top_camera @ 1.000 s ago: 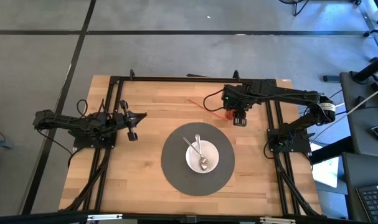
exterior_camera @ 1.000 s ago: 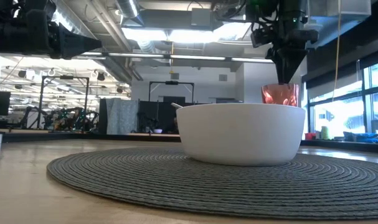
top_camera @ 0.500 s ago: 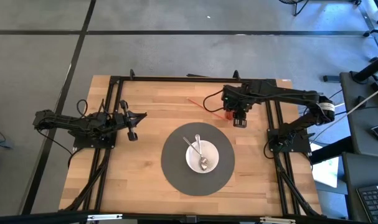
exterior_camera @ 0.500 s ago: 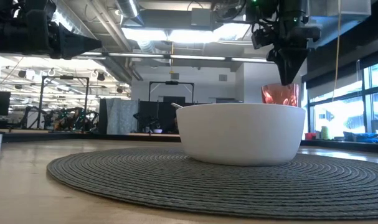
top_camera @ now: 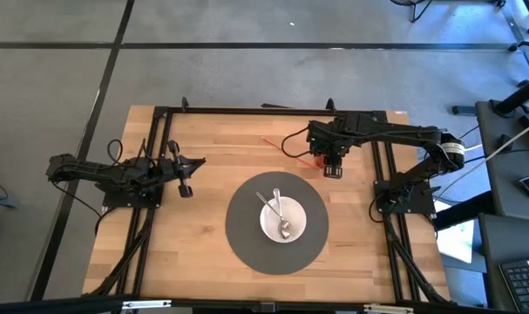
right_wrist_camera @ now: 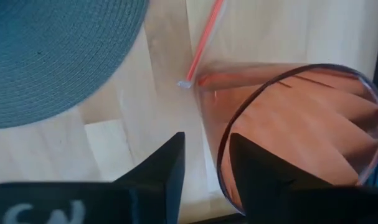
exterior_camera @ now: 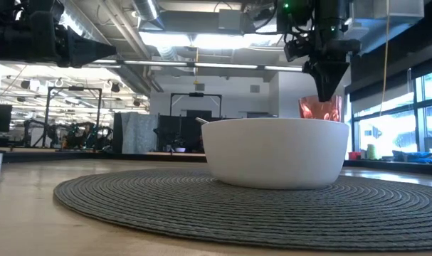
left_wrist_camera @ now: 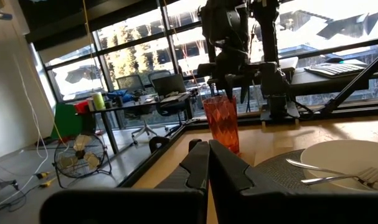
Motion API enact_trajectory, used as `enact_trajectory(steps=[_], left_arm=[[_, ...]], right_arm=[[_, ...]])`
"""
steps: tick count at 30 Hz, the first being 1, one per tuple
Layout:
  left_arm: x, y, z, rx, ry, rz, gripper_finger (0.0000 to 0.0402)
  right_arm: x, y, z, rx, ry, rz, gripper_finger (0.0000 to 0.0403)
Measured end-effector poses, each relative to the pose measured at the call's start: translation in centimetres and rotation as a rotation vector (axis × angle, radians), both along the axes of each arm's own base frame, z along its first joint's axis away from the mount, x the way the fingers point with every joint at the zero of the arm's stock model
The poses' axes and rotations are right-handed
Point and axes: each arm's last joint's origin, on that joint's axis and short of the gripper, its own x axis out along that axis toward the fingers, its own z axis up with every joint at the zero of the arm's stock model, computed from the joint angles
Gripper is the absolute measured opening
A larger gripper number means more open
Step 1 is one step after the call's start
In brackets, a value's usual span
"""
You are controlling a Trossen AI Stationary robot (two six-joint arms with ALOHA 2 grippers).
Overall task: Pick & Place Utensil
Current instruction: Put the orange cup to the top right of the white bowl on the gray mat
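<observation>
The wooden table (top_camera: 203, 235) fills the middle of the floor, framed by black rails, and on it lies a round grey woven placemat (top_camera: 247, 244) with a white bowl (top_camera: 270, 228) sitting at its centre. From table height the bowl (exterior_camera: 275, 152) looms large on the ribbed mat (exterior_camera: 166, 203). Inside the bowl rest the utensils, a spoon (top_camera: 282, 221) and a fork (top_camera: 266, 203), their handles leaning up toward the far rim and crossing near one another; the left wrist view catches the fork (left_wrist_camera: 338, 178) lying across the bowl's edge. The left arm waits at the table's left side, stretched low, its gripper (top_camera: 185, 185) pointing across the table with the two fingers pressed together and holding nothing, as the left wrist view shows (left_wrist_camera: 208, 163). The right arm reaches in from the right rail toward the far side of the table, and its gripper (top_camera: 332, 167) hangs just above a red faceted tumbler (top_camera: 319, 160) that stands upright beyond the mat. In the right wrist view the fingers (right_wrist_camera: 170, 162) stand a narrow gap apart, empty, over the tumbler's rim (right_wrist_camera: 288, 130). A thin red straw (right_wrist_camera: 204, 38) lies flat on the wood, its end just beside the tumbler's base.
</observation>
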Motion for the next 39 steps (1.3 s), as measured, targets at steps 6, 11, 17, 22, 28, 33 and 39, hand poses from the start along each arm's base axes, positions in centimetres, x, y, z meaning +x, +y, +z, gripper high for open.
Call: enact_trajectory(steps=[6,11,17,22,28,33,39], left_arm=[[0.0,0.0,0.0,0.0,0.0,0.0,0.0002],[0.0,0.0,0.0,0.0,0.0,0.0,0.0002],[0.0,0.0,0.0,0.0,0.0,0.0,0.0003],[0.0,0.0,0.0,0.0,0.0,0.0,0.0002],[0.0,0.0,0.0,0.0,0.0,0.0,0.0005],[0.0,0.0,0.0,-0.002,-0.001,0.0,0.0001],[0.0,0.0,0.0,-0.016,-0.006,-0.002,0.0004]], right_arm=[[0.6,-0.2,-0.9,0.009,0.042,0.011,0.0067],[0.6,-0.1,-0.9,0.007,0.055,0.056,0.0013],[-0.2,1.2,-0.1,-0.009,0.08,0.097,0.0011],[-0.9,3.9,1.7,-0.003,0.016,0.128,0.0012],[-1.2,8.4,1.9,0.082,-0.01,0.155,0.001],[-0.9,11.8,0.8,0.091,0.023,0.215,0.0011],[-0.2,14.2,0.3,0.1,-0.025,0.283,0.0011]])
